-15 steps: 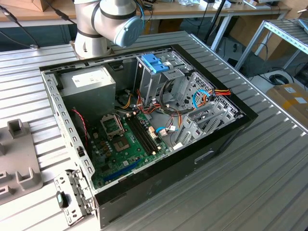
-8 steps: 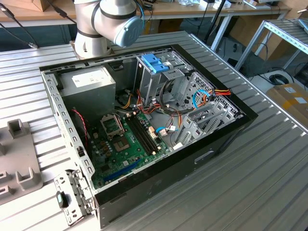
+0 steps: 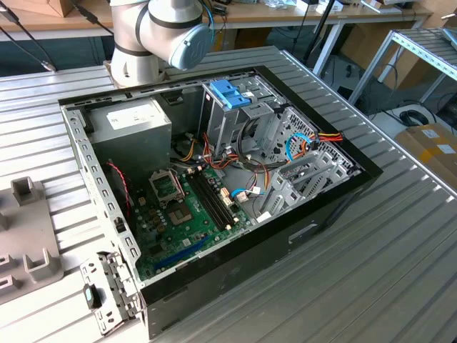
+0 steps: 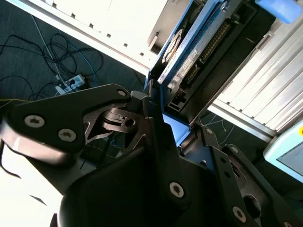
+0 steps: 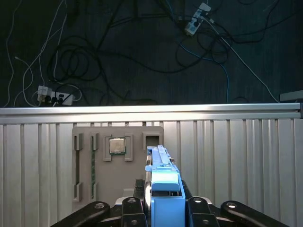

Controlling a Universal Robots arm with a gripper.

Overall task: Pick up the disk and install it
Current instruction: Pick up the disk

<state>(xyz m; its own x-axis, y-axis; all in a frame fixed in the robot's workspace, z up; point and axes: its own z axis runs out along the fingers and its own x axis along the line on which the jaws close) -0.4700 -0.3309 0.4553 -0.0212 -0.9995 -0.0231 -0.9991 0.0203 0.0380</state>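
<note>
The tool (image 5: 163, 201) grips the disk (image 5: 160, 163) edge-on by its blue frame over the counter (image 5: 236, 161) near a parts tray (image 5: 118, 175), a hold seemingly suited to the narrow drive cage (image 3: 246, 125) in the case (image 3: 235, 264).

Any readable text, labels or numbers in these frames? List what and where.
None legible.
White label on the disk: print too blurred to read.
White label on the power supply: too small.
Markings on the motherboard: too small.
Label on the cardboard box: too small.
</note>
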